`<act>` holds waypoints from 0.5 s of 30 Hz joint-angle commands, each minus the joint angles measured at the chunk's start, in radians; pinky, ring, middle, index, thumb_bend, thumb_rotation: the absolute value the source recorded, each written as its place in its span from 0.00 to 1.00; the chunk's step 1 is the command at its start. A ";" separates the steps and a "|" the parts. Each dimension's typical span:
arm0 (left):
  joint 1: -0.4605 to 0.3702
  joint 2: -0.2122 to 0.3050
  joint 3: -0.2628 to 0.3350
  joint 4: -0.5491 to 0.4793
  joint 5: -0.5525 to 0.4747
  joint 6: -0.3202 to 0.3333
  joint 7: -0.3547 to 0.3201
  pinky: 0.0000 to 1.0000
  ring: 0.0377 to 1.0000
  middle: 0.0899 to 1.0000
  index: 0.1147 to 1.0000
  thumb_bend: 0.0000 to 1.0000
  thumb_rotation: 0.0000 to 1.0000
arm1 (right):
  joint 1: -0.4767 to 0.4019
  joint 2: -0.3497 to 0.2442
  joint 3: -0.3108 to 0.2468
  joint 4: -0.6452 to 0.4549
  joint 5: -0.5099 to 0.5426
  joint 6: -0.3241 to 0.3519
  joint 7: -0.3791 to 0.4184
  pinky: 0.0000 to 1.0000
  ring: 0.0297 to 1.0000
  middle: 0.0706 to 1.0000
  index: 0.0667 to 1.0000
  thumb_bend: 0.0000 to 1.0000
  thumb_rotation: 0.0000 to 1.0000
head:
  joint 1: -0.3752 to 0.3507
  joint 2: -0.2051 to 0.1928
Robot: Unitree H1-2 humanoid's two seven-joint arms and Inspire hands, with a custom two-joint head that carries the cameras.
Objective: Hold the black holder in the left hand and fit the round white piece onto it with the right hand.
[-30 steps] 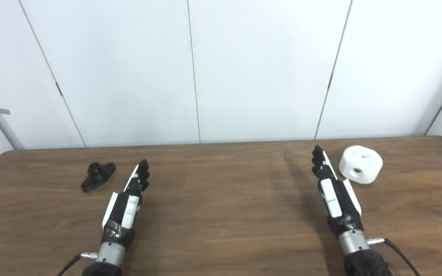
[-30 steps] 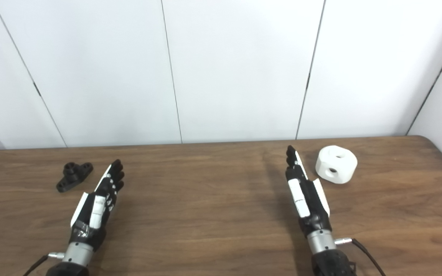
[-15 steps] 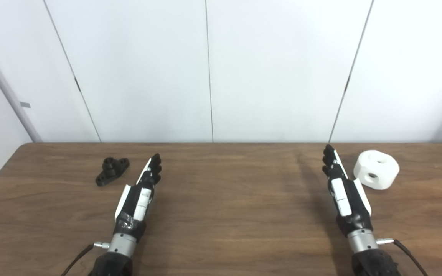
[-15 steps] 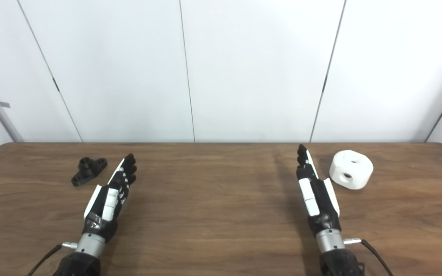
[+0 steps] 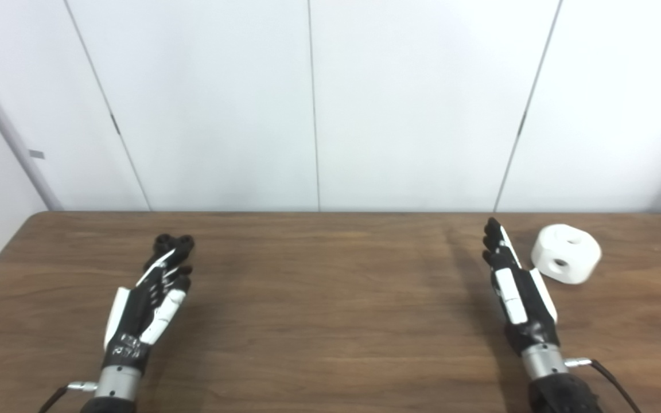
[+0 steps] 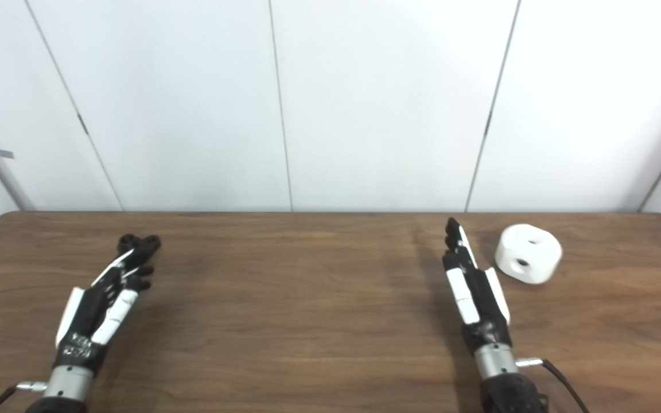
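The black holder (image 5: 173, 243) lies on the brown table (image 5: 330, 310) at the left, and only its far end shows. My left hand (image 5: 148, 297) lies over its near part with fingers stretched and apart, fingertips at the holder; it looks open. I cannot tell whether it touches the holder. The round white piece (image 5: 566, 253), with holes in its top and side, sits at the right. My right hand (image 5: 512, 282) is open and flat, just left of the white piece and apart from it. In the right eye view the holder (image 6: 140, 243) and the white piece (image 6: 528, 253) show the same.
White wall panels (image 5: 313, 103) stand right behind the table's far edge. The table's left corner (image 5: 32, 221) is near the holder, and the right edge is close to the white piece.
My left hand has moved left and now covers the near part of the black holder. My right hand and the white piece have stayed put. The camera shifted earlier on.
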State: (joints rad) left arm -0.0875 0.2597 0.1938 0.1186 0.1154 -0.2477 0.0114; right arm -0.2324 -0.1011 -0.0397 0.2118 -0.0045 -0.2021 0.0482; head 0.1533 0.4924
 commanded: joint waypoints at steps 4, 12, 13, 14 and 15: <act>-0.019 0.005 0.029 -0.044 0.140 -0.099 0.148 0.60 0.65 0.66 0.68 0.80 0.26 | 0.009 0.001 0.008 0.023 0.020 -0.014 0.023 1.00 1.00 1.00 1.00 0.56 0.96 | 0.027 0.001; -0.046 0.017 0.054 0.037 0.356 -0.218 0.406 0.53 0.61 0.63 0.64 0.86 0.10 | 0.006 -0.008 0.008 0.038 0.023 -0.017 0.035 1.00 1.00 1.00 1.00 0.55 0.97 | 0.080 -0.005; -0.049 0.019 0.057 0.043 0.380 -0.215 0.431 0.53 0.62 0.64 0.65 0.86 0.09 | 0.007 -0.008 0.008 0.037 0.023 -0.016 0.035 1.00 1.00 1.00 1.00 0.54 0.97 | 0.087 -0.006; -0.052 0.023 0.059 0.049 0.399 -0.211 0.450 0.54 0.62 0.65 0.66 0.87 0.09 | 0.007 -0.010 0.008 0.038 0.023 -0.015 0.036 1.00 1.00 1.00 1.00 0.54 0.97 | 0.098 -0.008; -0.053 0.028 0.060 0.055 0.418 -0.197 0.463 0.55 0.64 0.66 0.67 0.87 0.09 | 0.008 -0.011 0.009 0.035 0.024 -0.013 0.038 1.00 1.00 1.00 1.00 0.54 0.97 | 0.098 -0.008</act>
State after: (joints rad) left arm -0.1189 0.2632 0.2446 0.1743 0.5029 -0.4318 0.4332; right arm -0.2386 -0.1086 -0.0335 0.2208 0.0122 -0.2026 0.0791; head 0.2500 0.4832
